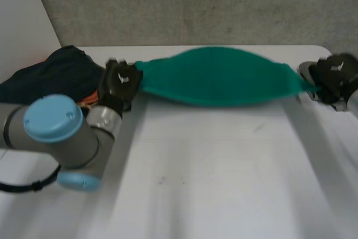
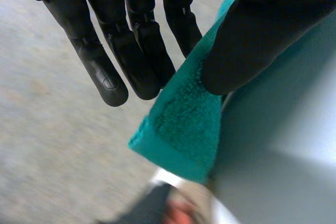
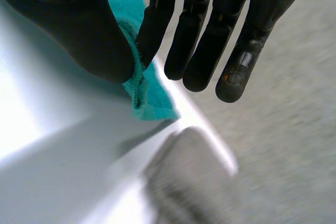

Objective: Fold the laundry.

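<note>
Green towel (image 1: pixel 218 76) is held stretched across the upper centre of the frame, over the far part of the white table (image 1: pixel 224 172). The left hand (image 1: pixel 120 82) pinches its left end between thumb and fingers, and the right hand (image 1: pixel 334 76) pinches its right end likewise. A dark clothing pile (image 1: pixel 56 74) lies at upper left, and a grey concrete wall (image 1: pixel 196 4) spans the top.

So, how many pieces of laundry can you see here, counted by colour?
Green: 1, the towel, its ends pinched by the left hand and the right hand.
Dark blue: 1, the heap beside the left hand.
Orange: 1, a scrap at that heap's edge.
Grey: 1, a piece by the right hand, blurred.
Total: 4.
</note>
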